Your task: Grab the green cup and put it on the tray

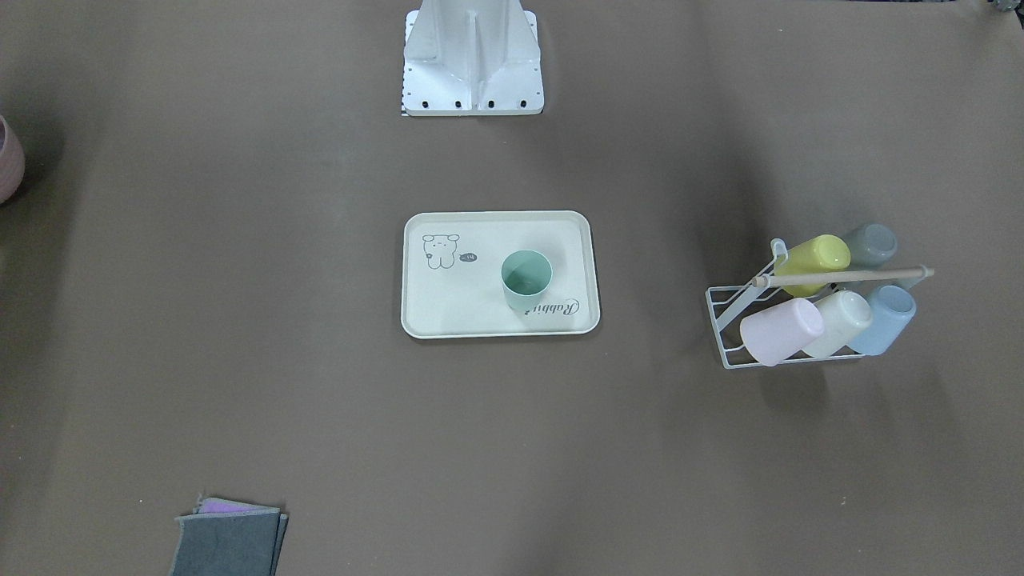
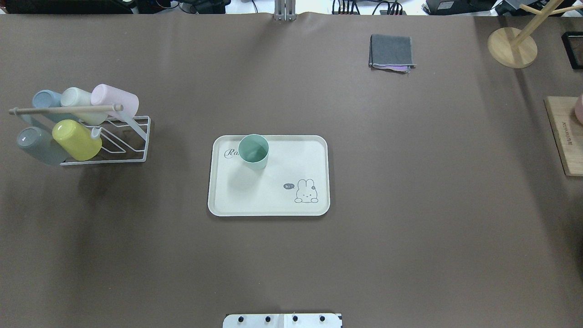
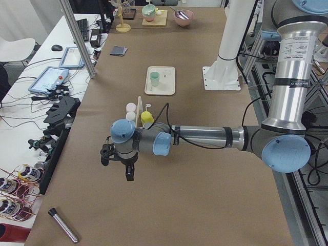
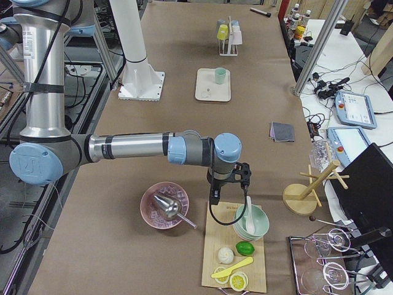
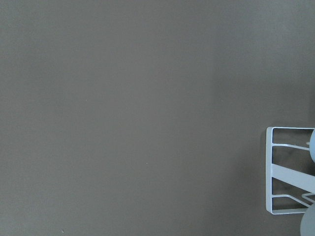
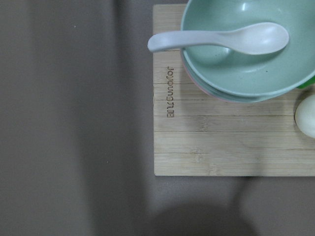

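Note:
The green cup (image 1: 526,280) stands upright on the cream tray (image 1: 460,300), over the "Rabbit" script; it also shows in the overhead view (image 2: 253,151) on the tray (image 2: 273,196). No gripper is near it. My left gripper (image 3: 128,172) shows only in the exterior left view, hanging over bare table beyond the cup rack, far from the tray (image 3: 166,86). My right gripper (image 4: 215,198) shows only in the exterior right view, above a wooden board, far from the cup (image 4: 220,75). I cannot tell whether either gripper is open or shut.
A white wire rack (image 2: 132,141) on the robot's left holds yellow (image 2: 76,140), grey, blue, cream and pink (image 2: 115,100) cups. Folded grey cloths (image 2: 391,51) lie at the far side. A wooden board (image 6: 206,142) with a green bowl and spoon (image 6: 236,49) lies below the right wrist.

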